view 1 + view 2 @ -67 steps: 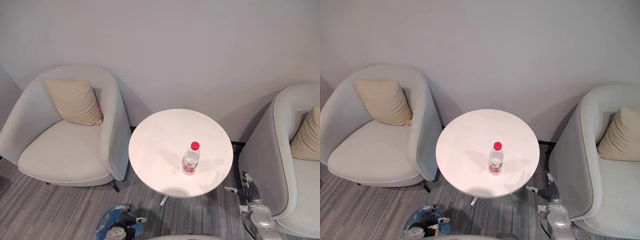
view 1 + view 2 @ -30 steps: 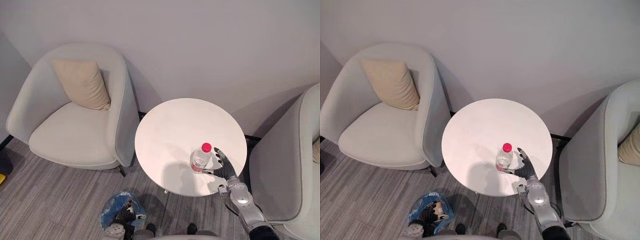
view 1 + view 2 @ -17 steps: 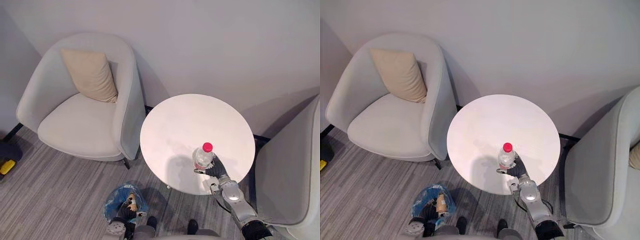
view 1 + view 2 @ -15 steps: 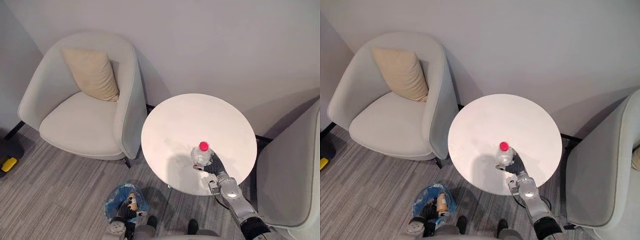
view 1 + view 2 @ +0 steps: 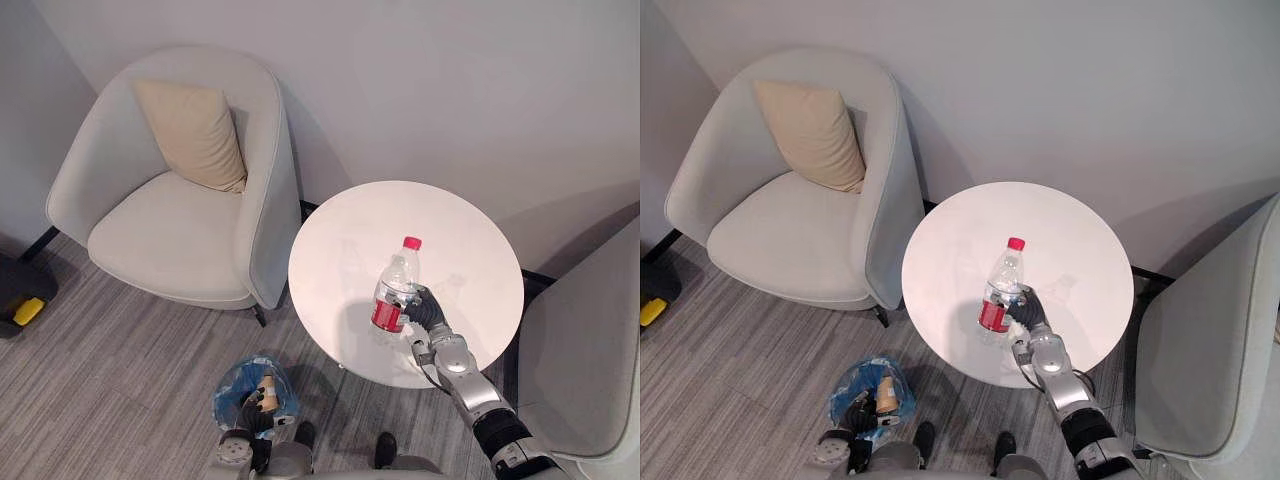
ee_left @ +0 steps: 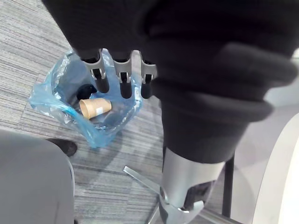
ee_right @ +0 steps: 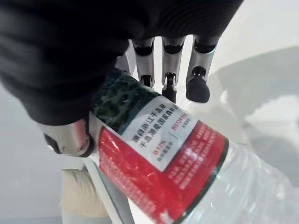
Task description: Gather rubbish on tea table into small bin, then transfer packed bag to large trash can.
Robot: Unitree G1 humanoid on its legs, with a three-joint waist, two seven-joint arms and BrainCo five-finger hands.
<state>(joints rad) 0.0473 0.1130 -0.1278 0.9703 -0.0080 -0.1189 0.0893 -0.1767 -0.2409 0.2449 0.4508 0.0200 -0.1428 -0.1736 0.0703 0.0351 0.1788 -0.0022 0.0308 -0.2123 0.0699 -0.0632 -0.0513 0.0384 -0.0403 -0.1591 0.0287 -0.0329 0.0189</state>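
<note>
The right hand (image 5: 427,309) was curled round the bottle (image 5: 392,290), holding it near upright over the tea table (image 5: 450,230). The small bin (image 5: 232,392) sat on the floor well to its left, by the left hand (image 5: 253,412).

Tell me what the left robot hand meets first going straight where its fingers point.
Probably the blue-bagged small bin, at the paper cup lying inside; the left robot hand hangs right above it, depth unclear.
</note>
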